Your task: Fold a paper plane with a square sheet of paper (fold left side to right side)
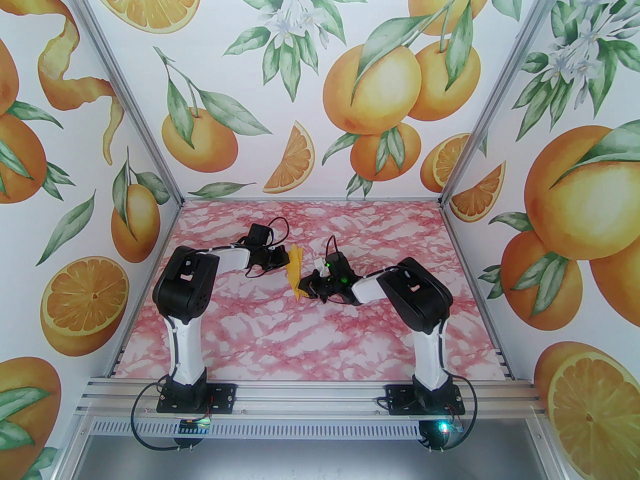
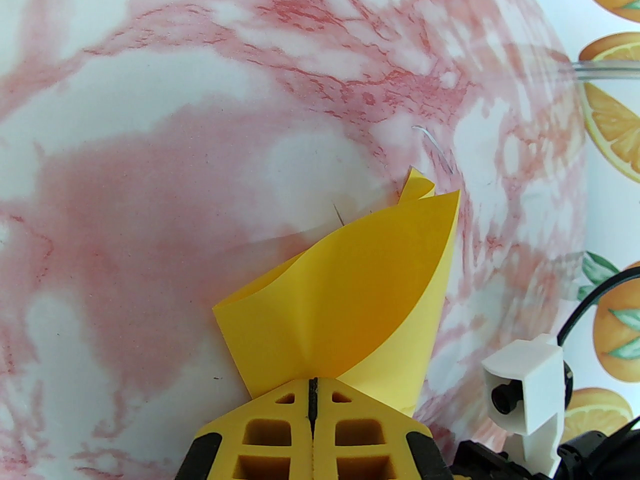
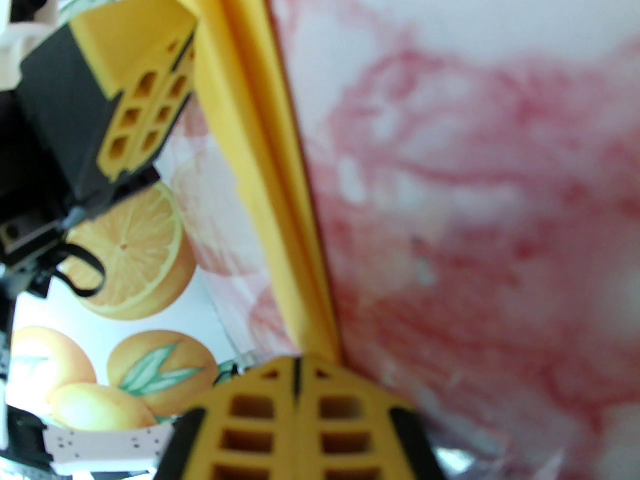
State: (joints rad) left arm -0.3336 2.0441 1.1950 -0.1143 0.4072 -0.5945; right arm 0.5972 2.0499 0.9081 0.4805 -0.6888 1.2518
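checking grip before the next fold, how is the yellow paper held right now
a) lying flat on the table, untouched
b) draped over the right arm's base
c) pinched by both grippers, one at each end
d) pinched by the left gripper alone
C: the left gripper is shut on one end of the yellow paper and the right gripper is shut on the other end.

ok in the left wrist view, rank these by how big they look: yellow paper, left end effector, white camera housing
1. yellow paper
2. left end effector, cut off by the frame edge and closest to the lens, so its place is unsure
3. white camera housing
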